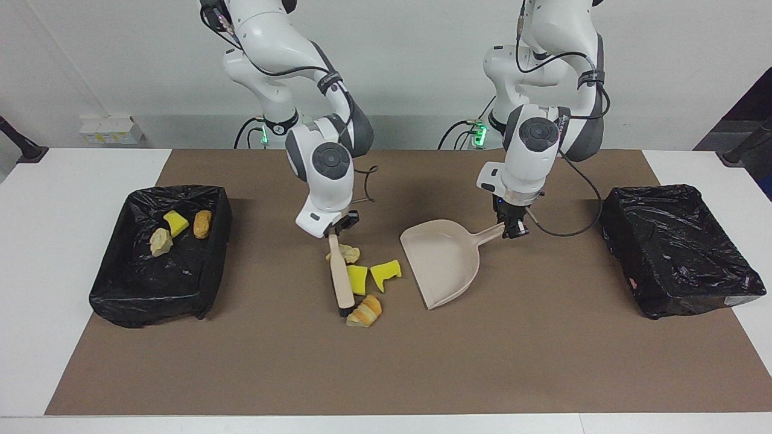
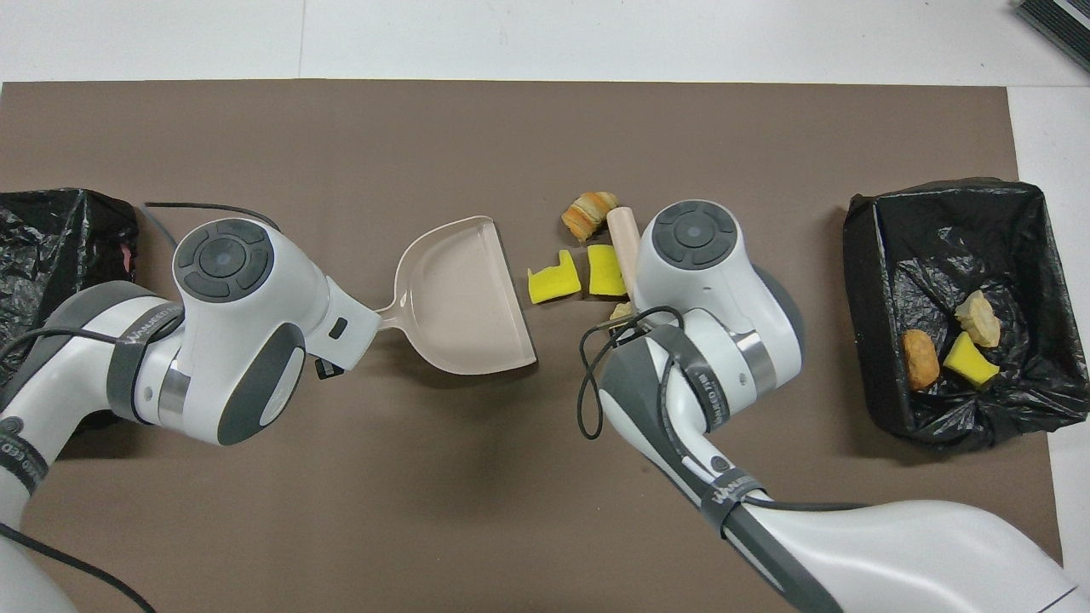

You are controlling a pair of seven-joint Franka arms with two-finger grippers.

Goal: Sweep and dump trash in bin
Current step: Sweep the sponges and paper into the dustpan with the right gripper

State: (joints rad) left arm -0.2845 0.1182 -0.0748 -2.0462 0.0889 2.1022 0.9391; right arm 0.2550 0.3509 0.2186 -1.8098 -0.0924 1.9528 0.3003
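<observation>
The right gripper [image 1: 333, 234] was pinched on the top of the brush [image 1: 341, 277] handle. The brush slanted down to the mat [image 1: 386, 367], bristles touching the row of four loose chunks [image 1: 357, 279] at the middle of the table. The left gripper [image 1: 511, 228] was clamped on the handle of the dustpan [image 1: 443, 265], which stood just beside the chunks with its open mouth toward them, on the side of the left arm's end. The facing view showed both grips and the beige chunk [image 1: 348, 252] nearest the robots. From overhead the wrists hid both grippers, covered most of that chunk and left only the brush's farthest end in sight. That view did show the narrow gap between the notched yellow chunk [image 2: 552, 281] and the dustpan's lip, with the orange-brown chunk [image 2: 588, 213] lying farthest from the robots. The rest of the trash [image 1: 175, 222], three chunks, lay in the bin [image 1: 151, 289] at the right arm's end. A second bin [image 1: 675, 265] sat at the left arm's end, half cut off in the overhead view.
</observation>
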